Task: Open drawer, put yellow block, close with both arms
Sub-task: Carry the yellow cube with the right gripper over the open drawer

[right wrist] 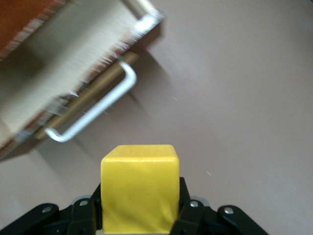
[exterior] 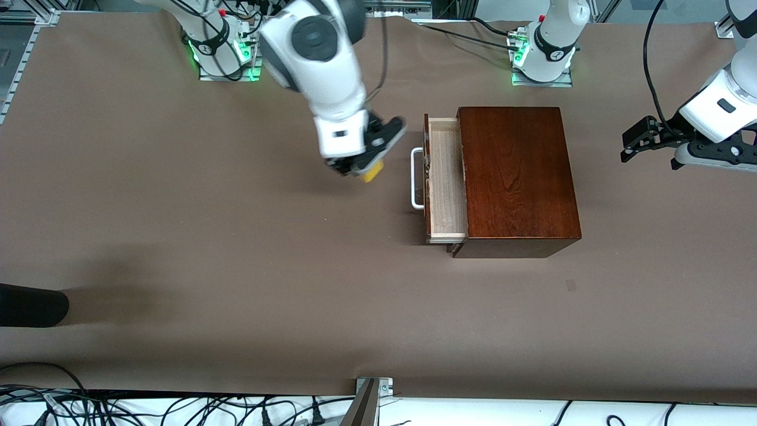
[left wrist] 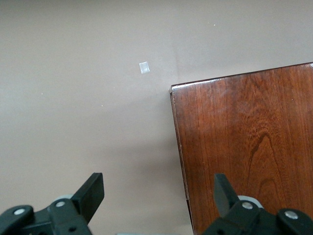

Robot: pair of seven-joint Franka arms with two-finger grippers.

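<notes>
Bright yellow block, cube-shaped, between right gripper jaws

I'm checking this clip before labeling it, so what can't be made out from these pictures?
- Front view: most of the block is covered by the right gripper holding it.
- Front view: the part of the drawer inside the box is hidden by the box top.
- Right wrist view: drawer blurred, cut off by the edge.
- Left wrist view: left gripper, open, partly cut off; drawer not shown.
</notes>
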